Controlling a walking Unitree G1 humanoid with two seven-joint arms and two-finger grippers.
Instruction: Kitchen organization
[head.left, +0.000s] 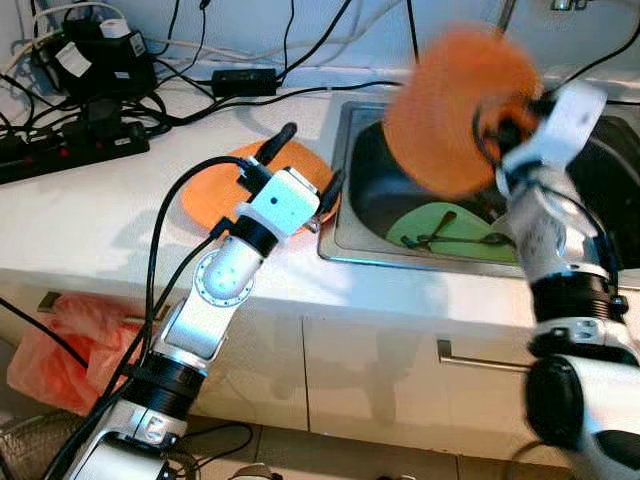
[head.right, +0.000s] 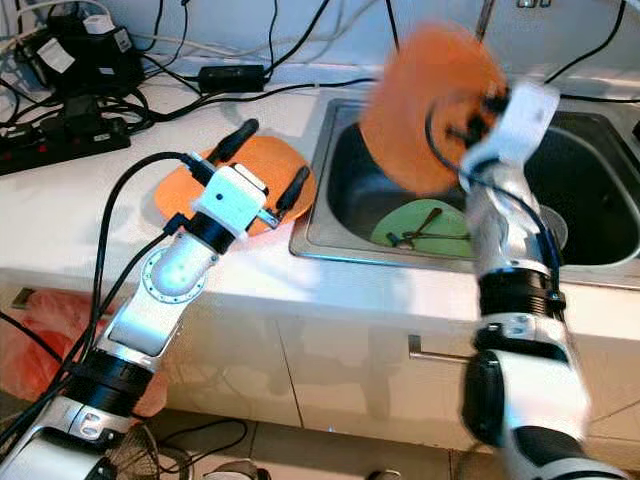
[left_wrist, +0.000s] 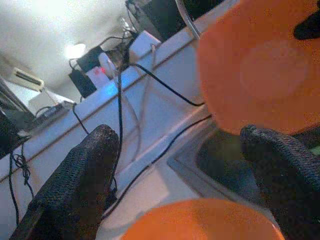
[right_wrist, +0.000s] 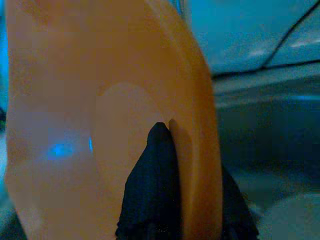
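My right gripper (head.left: 497, 122) is shut on the rim of an orange plate (head.left: 455, 108), held tilted on edge above the steel sink (head.left: 345, 215). The plate looks blurred. One finger (right_wrist: 152, 185) presses on the plate's face in the right wrist view. A second orange plate (head.left: 215, 195) lies flat on the white counter (head.left: 90, 225) left of the sink. My left gripper (head.left: 305, 165) hovers open just over that plate, its fingers (left_wrist: 75, 185) spread wide with nothing between them. A green plate (head.left: 445, 222) with dark utensils on it lies in the sink.
A black power strip (head.left: 70, 150), adapters and tangled cables crowd the counter's back left. A tap (head.left: 510, 12) rises behind the sink. White cabinet fronts with a handle (head.left: 480, 358) are below. A red plastic bag (head.left: 60, 340) hangs from a cabinet handle at left.
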